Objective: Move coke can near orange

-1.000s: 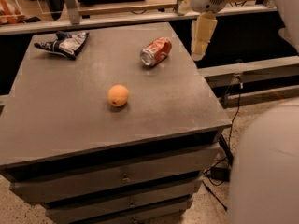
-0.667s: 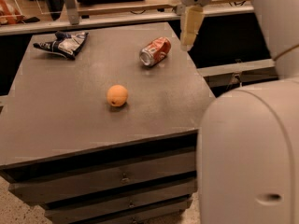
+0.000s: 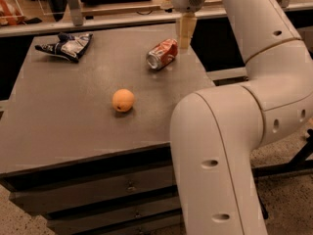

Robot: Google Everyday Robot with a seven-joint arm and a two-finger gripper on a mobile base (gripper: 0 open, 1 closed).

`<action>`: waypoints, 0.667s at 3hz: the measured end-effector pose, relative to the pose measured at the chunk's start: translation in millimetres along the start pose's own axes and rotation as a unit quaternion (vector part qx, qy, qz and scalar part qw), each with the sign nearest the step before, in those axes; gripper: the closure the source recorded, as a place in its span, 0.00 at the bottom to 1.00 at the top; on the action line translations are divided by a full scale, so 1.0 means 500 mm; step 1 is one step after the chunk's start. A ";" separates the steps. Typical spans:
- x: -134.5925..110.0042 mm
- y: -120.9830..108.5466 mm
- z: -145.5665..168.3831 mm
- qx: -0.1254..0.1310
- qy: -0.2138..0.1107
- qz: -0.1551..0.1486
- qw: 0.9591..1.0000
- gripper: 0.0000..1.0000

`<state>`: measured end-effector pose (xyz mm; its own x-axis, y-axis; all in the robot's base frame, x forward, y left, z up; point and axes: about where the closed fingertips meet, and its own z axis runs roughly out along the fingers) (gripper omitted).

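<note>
The coke can (image 3: pixel 163 54) lies on its side at the back right of the grey table (image 3: pixel 58 126), with its silver end facing front left. The orange (image 3: pixel 122 100) sits near the middle of the table, a good way to the front left of the can. My gripper (image 3: pixel 184 44) points down just right of the can, at its far end and still well above it. It holds nothing that I can see.
A dark blue and white bag (image 3: pixel 68 45) lies at the back left of the table. My white arm (image 3: pixel 230 131) fills the right foreground, past the table's right edge. Drawers run below the table front. Shelving stands behind the table.
The gripper has moved left, from beyond the table's right edge to above the table near the can. The arm has swung into the right foreground. Can and orange have not moved.
</note>
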<state>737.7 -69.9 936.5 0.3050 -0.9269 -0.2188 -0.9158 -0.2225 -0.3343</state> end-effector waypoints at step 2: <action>0.023 -0.005 0.106 -0.047 0.045 -0.047 0.997 0.00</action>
<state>757.4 -63.8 886.5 0.3697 -0.9231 -0.1057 -0.9061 -0.3331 -0.2608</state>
